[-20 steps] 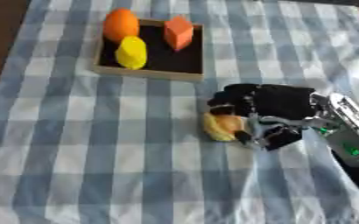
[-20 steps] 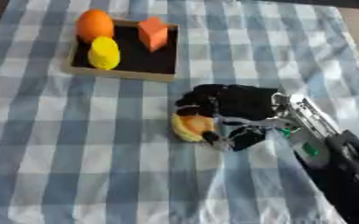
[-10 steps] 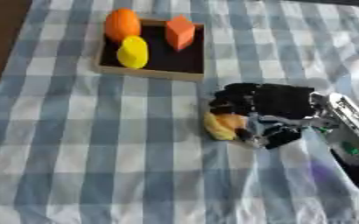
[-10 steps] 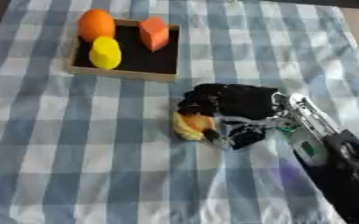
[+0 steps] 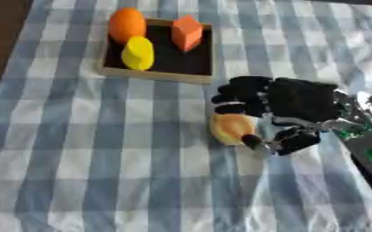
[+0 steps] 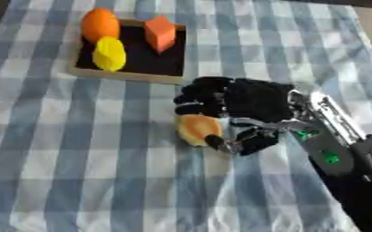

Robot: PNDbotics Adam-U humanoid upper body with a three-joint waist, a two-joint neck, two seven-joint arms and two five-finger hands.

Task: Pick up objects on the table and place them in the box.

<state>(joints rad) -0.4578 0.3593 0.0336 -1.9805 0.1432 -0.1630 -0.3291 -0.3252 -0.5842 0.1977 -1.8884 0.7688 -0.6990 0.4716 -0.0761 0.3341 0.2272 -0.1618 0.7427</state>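
Below the box [image 5: 195,77] — right hand [image 5: 300,100] open beside orange-yellow fruit [image 5: 230,128].

We see a soft blue-and-white checked cloth [image 5: 102,149], matt and slightly wrinkled, under a shallow pale wooden box [image 5: 154,74] with a dark matt floor. Our matt black right hand [image 6: 256,102] joins a shiny silver metal wrist [image 6: 328,115], and the smooth yellow-orange rounded fruit [image 6: 195,128] beneath it looks faintly glossy.

Right hand [image 5: 296,102] just right of tabletop's centre, fingers open beside a yellow-orange fruit [image 5: 230,128], thumb under it. Box [image 5: 154,74] toward far left w/ orange ball [image 5: 126,24], yellow fruit [image 5: 138,53], orange block [image 5: 187,32] inside. Blue-white checked cloth [image 5: 86,154] covers table.
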